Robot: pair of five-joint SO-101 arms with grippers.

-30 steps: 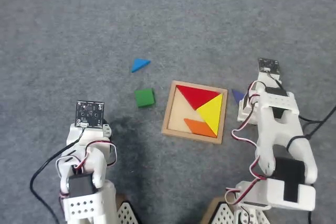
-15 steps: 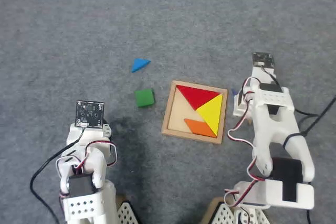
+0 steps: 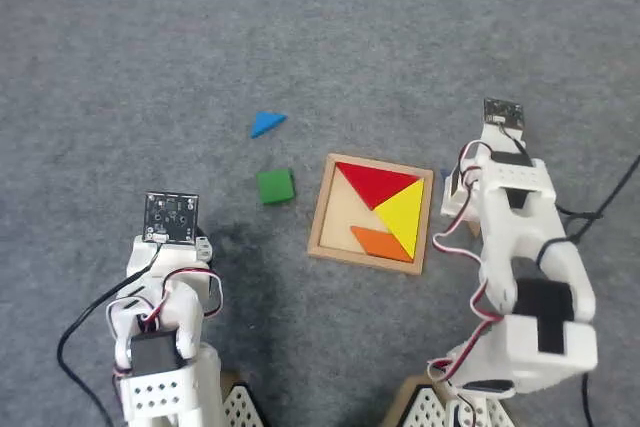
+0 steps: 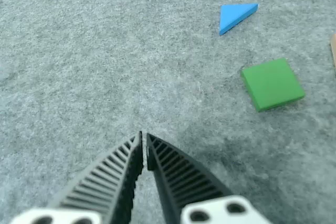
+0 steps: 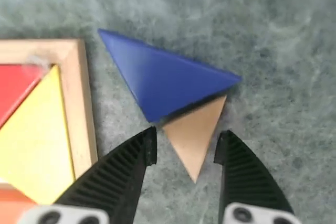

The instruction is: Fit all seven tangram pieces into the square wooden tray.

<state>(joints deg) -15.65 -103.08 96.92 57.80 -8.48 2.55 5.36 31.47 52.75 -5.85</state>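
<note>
Since a second ago the right gripper (image 5: 186,142) has slid in over the loose pieces just outside the tray (image 3: 320,217), on its yellow triangle (image 3: 403,212) side. The left gripper (image 4: 144,141) has not stirred; it is pressed together, well off from the tray beyond the green square (image 4: 272,84). Spread wide, the right jaws straddle the tip of a tan triangle (image 5: 194,129) that touches a dark blue triangle (image 5: 163,80). The step in hand looks like grasping the tan piece. Next it must close on it and carry it to the tray's bare wood.

You had the tray (image 3: 320,209) at centre, three pieces (image 3: 400,212) in it; the square (image 3: 275,186) just left, far triangle (image 3: 266,124) behind that; large triangle (image 5: 163,80) touching small triangle (image 5: 193,129) just right.
</note>
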